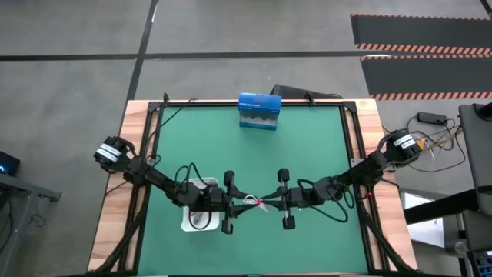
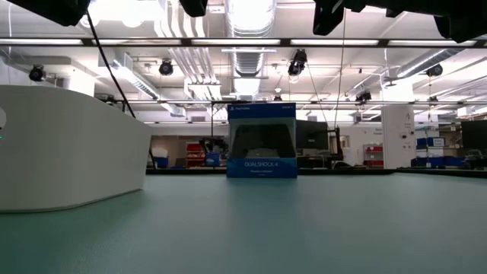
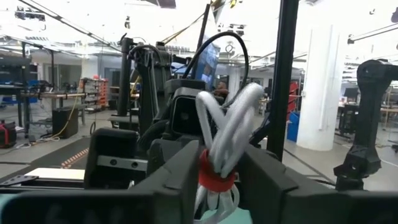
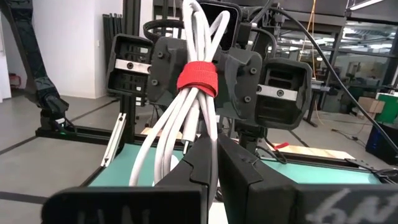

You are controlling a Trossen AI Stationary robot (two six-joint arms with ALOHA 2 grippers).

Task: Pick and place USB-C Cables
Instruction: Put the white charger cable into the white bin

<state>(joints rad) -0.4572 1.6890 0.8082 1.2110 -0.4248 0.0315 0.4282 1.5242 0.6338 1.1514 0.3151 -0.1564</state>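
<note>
The white USB-C cable (image 4: 186,118) is a looped bundle cinched by a red strap (image 4: 197,79); both my left gripper (image 1: 231,202) and my right gripper (image 1: 283,199) are closed on it, holding it in the air between them over about the middle of the mat; the white tray (image 1: 201,221) sits just under my left gripper; green mat (image 1: 254,161) lies open toward the blue DualShock 4 box (image 1: 258,111) at 12 o'clock; a workshop hall shows behind.

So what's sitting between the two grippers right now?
The white cable bundle with its red strap, gripped by the left gripper and right gripper alike; the high view shows it.
</note>
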